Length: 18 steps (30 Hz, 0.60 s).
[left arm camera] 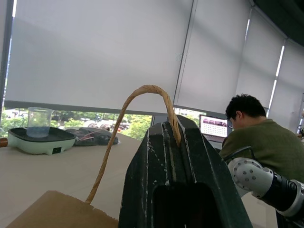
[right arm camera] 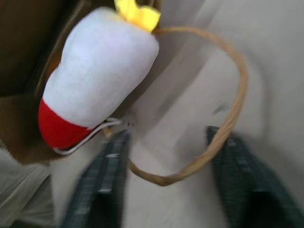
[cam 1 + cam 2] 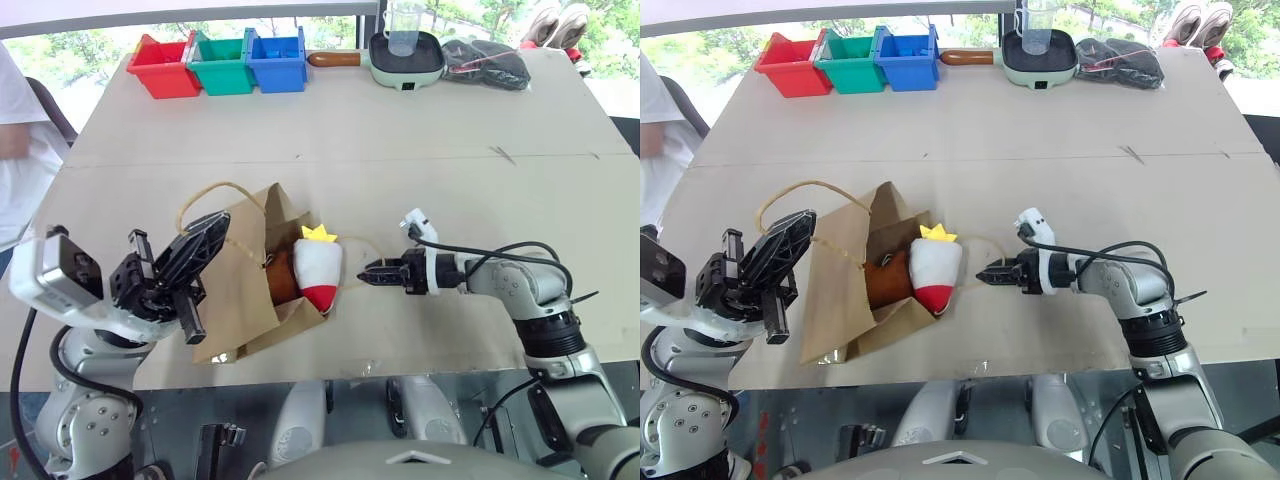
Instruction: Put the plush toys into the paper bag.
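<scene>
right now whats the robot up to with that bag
It is taking hold of the handles of the paper bag lying on the table. The left tool is shut on one handle, holding the mouth up. The white plush toy and orange-brown plush toy sit in the opening. The right tool is just beside them, by the other handle.

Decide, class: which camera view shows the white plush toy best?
The right wrist view: the white toy appears large, with its red end and yellow tuft clear. Both eye views show it smaller, lying at the bag's mouth beside the brown toy.
</scene>
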Tool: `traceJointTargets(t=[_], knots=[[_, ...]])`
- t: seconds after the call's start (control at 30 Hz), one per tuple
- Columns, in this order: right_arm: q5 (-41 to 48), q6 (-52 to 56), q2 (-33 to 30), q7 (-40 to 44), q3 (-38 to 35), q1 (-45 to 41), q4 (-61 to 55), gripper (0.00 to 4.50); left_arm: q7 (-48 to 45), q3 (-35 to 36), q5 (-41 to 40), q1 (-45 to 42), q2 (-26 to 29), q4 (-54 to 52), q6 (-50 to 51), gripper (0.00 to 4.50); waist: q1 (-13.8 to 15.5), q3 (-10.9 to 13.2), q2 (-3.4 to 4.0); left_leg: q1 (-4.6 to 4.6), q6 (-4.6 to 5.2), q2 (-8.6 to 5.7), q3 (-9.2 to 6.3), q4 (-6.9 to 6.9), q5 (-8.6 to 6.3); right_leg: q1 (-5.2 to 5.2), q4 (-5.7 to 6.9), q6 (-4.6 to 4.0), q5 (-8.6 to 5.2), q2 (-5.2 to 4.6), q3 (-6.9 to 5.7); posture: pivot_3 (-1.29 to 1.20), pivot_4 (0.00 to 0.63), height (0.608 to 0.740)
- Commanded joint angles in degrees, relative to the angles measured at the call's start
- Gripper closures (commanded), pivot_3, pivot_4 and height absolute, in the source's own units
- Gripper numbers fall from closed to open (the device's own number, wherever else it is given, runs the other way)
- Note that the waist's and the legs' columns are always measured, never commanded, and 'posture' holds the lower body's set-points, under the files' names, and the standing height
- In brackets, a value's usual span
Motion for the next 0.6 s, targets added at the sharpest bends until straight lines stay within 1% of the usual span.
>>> traceJointTargets(t=[0.03,0.13,0.2,0.3,0.33,0.37,0.43,0.5,0.57,0.6], knots=[[2.70,0.09,1.41,0.67,-2.11,0.36,-0.25,4.46,1.22,1.05,-0.42,0.58,-0.56,-3.27,-1.72,4.50,-0.03,-0.10,-0.16,0.02,0.00,0.00,0.00,0.00,0.00,0.01,0.00,0.00,0.00,0.01,0.00,0.00,0.150,0.740],[7.70,-0.57,2.64,2.10,-7.41,0.50,-3.07,4.46,4.02,0.45,0.50,-0.35,-0.93,-2.76,-1.51,4.50,0.05,-0.05,-0.08,0.01,0.00,0.02,-0.01,0.01,0.00,0.01,-0.01,0.00,0.00,0.03,0.00,0.00,0.150,0.740],[10.52,-0.62,2.91,3.15,-9.52,0.74,-4.78,4.46,5.24,0.20,0.48,-0.93,-0.97,-2.57,-1.36,4.50,0.25,-0.04,-0.07,-0.01,0.00,0.01,-0.02,0.02,0.00,0.01,-0.01,0.00,0.00,0.03,0.00,0.00,0.150,0.740],[19.89,0.69,3.59,4.57,-15.44,1.04,-9.45,4.46,9.04,-0.14,-1.18,-3.12,-0.89,-1.86,-0.12,4.50,0.40,-0.04,-0.07,-0.04,0.00,0.00,-0.02,0.03,0.00,0.01,-0.02,0.01,0.00,-0.01,0.00,0.00,0.150,0.740],[27.71,1.21,4.09,1.74,-19.19,-0.98,-12.73,4.46,12.26,0.04,-3.11,-6.26,0.07,-0.27,1.40,4.50,0.39,-0.04,-0.07,-0.07,0.00,0.00,-0.05,0.03,0.00,0.01,-0.02,0.01,0.00,-0.01,-0.02,0.00,0.150,0.740],[33.66,0.94,3.91,-1.44,-21.70,-3.38,-16.36,4.46,15.90,0.15,-4.86,-9.74,1.09,1.70,3.06,4.50,0.52,0.05,-0.01,-0.06,0.00,0.00,-0.05,0.03,0.00,0.01,-0.02,0.01,0.00,-0.01,-0.02,0.00,0.150,0.740],[42.87,-0.36,3.63,-9.75,-24.50,-7.24,-19.44,4.46,19.97,-0.02,-5.97,-15.20,3.01,5.40,5.93,4.50,0.66,0.21,0.19,-0.18,0.01,0.02,-0.15,0.13,0.01,-0.05,0.05,0.02,0.01,0.02,-0.13,0.00,0.150,0.740],[47.06,-1.12,1.13,-14.01,-25.22,-8.55,-21.03,4.46,19.73,-1.51,-5.47,-18.95,4.75,8.68,8.58,4.50,0.35,0.13,0.11,-0.12,0.01,-0.05,-0.19,0.18,0.01,0.00,0.09,0.03,0.00,0.10,-0.14,0.00,0.150,0.740],[48.10,-1.35,-2.08,-16.93,-25.08,-8.52,-22.55,4.46,18.00,-3.51,-5.68,-22.86,5.88,12.24,11.26,4.50,0.23,0.03,-0.03,-0.03,0.01,-0.08,-0.11,0.08,0.00,0.07,0.03,0.03,0.00,0.09,-0.12,0.00,0.150,0.740],[48.09,-1.75,-3.65,-18.13,-24.83,-8.09,-23.01,4.46,17.19,-4.89,-4.13,-24.69,6.07,14.25,11.86,4.50,0.23,0.04,-0.03,-0.08,0.01,-0.12,-0.06,0.07,0.00,0.06,0.01,0.02,0.00,0.07,-0.14,0.00,0.150,0.740]])
